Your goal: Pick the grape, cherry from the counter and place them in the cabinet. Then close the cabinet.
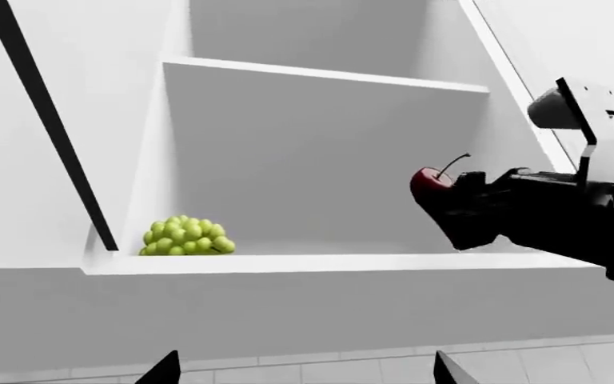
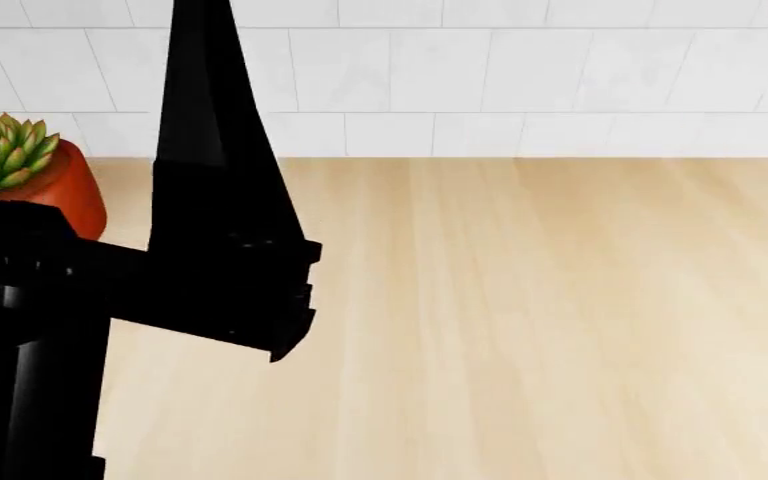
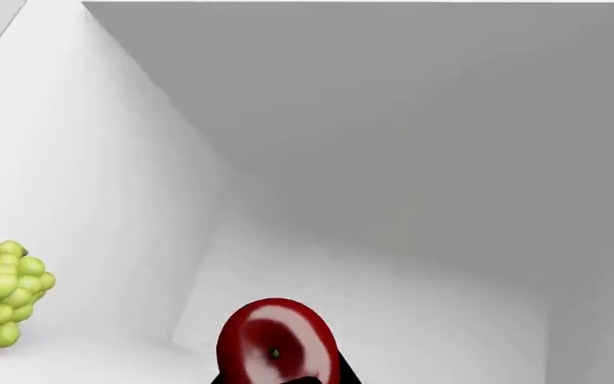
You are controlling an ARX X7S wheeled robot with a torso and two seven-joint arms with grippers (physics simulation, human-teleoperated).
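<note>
The grape (image 1: 186,237) lies on the bottom shelf of the open white cabinet (image 1: 318,262), near its left wall; it also shows in the right wrist view (image 3: 3,294). My right gripper (image 1: 440,196) is shut on the dark-red cherry (image 1: 428,181) and holds it just above that same shelf, to the right of the grape. The cherry fills the lower middle of the right wrist view (image 3: 276,340). My left gripper (image 1: 305,368) is open and empty, below and in front of the cabinet. The counter (image 2: 531,310) shows in the head view, without fruit on it.
A green succulent in a red pot (image 2: 17,170) stands at the counter's back left by the white tiled wall (image 2: 491,80). A black arm (image 2: 217,230) rises through the head view's left. A second shelf (image 1: 328,76) sits above. The cabinet door edge (image 1: 45,120) stands open at the left.
</note>
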